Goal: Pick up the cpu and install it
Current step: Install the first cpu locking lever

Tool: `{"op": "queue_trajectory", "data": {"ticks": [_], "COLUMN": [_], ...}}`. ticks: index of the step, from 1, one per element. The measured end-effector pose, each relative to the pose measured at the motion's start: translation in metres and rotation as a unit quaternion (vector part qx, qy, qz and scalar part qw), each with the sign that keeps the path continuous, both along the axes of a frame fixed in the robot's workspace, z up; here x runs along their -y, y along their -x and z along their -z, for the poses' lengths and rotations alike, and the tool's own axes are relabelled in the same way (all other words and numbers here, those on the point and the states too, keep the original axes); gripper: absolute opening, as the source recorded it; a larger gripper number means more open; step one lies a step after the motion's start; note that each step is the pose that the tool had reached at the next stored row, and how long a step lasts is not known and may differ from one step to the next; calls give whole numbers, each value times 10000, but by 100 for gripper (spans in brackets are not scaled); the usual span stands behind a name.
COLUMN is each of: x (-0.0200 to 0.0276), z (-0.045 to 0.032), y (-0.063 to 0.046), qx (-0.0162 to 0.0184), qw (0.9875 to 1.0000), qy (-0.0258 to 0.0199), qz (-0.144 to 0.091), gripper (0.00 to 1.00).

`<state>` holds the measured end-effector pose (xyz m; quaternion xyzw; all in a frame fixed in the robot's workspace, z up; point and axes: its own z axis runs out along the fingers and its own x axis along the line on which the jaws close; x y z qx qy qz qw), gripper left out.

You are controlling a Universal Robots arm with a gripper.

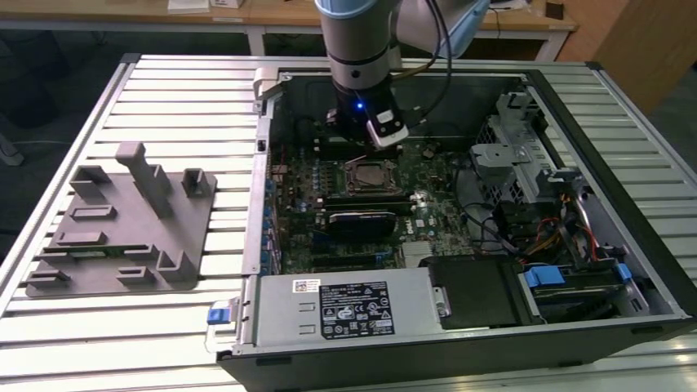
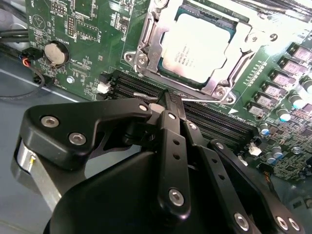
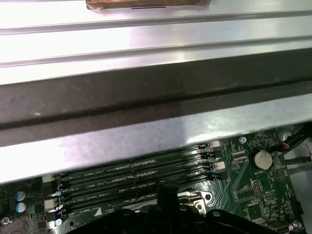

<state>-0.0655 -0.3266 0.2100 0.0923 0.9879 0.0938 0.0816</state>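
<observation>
The cpu (image 1: 370, 173) is a flat silver square lying in its socket on the green motherboard, inside the metal socket frame. In the second wrist view the cpu (image 2: 197, 46) sits just beyond my fingertips. My gripper (image 2: 168, 97) is shut, its black fingers pressed together with nothing between them, over the dark memory slots (image 2: 214, 122) beside the socket. A thin metal socket lever (image 2: 146, 95) lies close to the fingertips. In the exterior view my gripper (image 1: 360, 140) hangs just behind the socket, inside the open computer case.
A grey fixture plate (image 1: 120, 229) with upright blocks lies on the slatted table at the exterior view's left. In the case are a black block (image 1: 360, 222), a power supply (image 1: 338, 306), and a drive cage with cables (image 1: 544, 229). The case wall (image 3: 146, 97) rises close behind the memory slots.
</observation>
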Motion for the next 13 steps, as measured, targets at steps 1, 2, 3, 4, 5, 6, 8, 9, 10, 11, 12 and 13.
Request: {"op": "queue_trajectory", "data": {"ticks": [1, 2, 3, 4, 5, 6, 8, 9, 10, 11, 12, 13], "x": [-2, -4, -5, -7, -8, -10, -13, -16, -18, -22, -26, -31], "z": [6, 13, 20, 28, 34, 41, 49, 52, 54, 57, 59, 61], "y": [3, 3, 4, 4, 4, 4, 4, 6, 9, 14, 18, 23], "qx": [4, 11, 26, 46, 66, 86, 111, 116, 119, 121, 122, 122], "qw": [10000, 10000, 10000, 10000, 10000, 10000, 9999, 9999, 9999, 9999, 9999, 9999], "qy": [-5, -6, -6, -6, -6, -6, -5, -6, -6, -6, -7, -8], "qz": [0, -1, -2, -3, -4, -6, -8, -9, -9, -9, -9, -9], "gripper": [11, 11, 11, 11, 11, 11, 11, 11, 11, 11, 11, 11]}}
